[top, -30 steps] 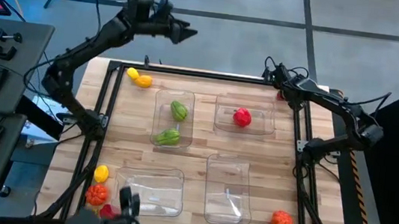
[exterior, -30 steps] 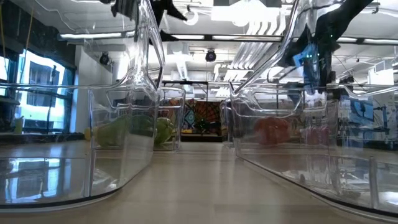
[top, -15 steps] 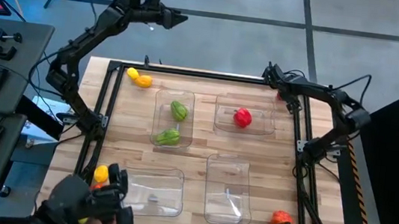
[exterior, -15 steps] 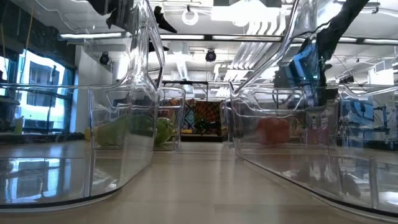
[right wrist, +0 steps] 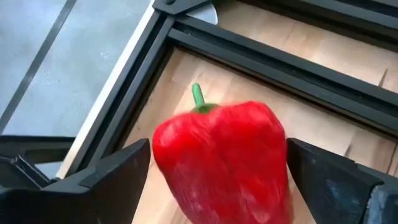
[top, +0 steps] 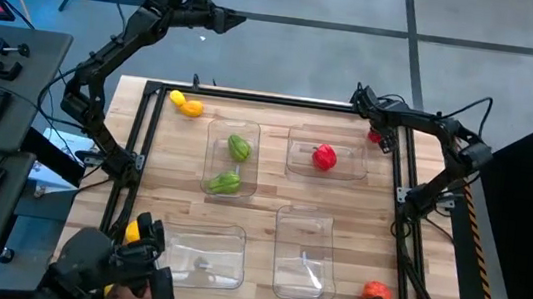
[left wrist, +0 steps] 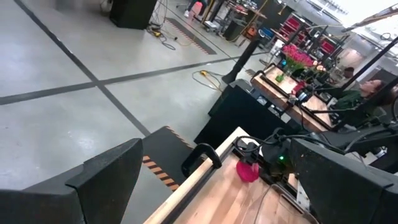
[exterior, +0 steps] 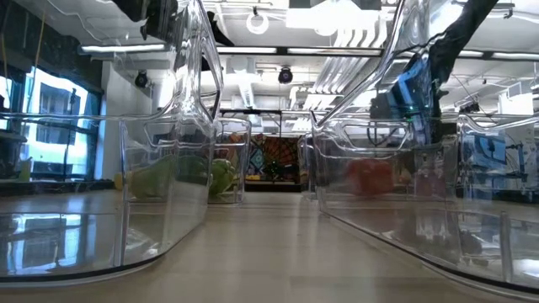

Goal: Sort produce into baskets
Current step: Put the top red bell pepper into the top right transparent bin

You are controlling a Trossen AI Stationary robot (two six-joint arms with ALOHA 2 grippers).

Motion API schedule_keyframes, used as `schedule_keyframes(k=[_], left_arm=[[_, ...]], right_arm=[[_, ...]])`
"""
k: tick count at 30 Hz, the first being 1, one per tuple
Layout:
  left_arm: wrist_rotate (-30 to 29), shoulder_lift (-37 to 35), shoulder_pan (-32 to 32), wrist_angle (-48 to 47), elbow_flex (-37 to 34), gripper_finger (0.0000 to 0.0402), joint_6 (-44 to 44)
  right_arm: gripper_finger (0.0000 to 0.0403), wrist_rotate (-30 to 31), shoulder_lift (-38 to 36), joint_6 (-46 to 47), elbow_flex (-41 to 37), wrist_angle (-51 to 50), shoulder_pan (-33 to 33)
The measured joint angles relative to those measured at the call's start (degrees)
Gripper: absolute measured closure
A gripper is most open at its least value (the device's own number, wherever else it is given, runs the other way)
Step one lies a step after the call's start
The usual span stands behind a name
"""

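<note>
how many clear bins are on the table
4, seen from above: far left bin with two green pieces, far right bin with one red piece, near left bin and near right bin with no produce visible.

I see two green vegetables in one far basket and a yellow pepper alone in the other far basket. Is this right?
Not quite: the piece alone in the other far basket is red, not yellow, as the high view shows. The two green vegetables do share one far basket.
</note>
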Motion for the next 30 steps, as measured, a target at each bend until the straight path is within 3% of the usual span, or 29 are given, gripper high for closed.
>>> schedule_keyframes(k=[11, 19, 30], left_arm=[[0.0, 0.0, 0.0, 0.0, 0.0, 0.0011, 1.0], [1.1, 0.0, 0.0, -0.1, 0.0, 0.0011, 1.0], [1.1, 0.0, 0.0, 0.0, 0.0, 0.0011, 1.0]], right_arm=[[0.0043, 1.3, 0.0, 0.7, 0.0, -5.8, -0.1], [0.0043, -1.1, 0.3, -0.8, 0.0, -6.9, -0.1], [0.0043, -6.3, 5.9, -5.7, 0.2, -4.1, 0.0]])
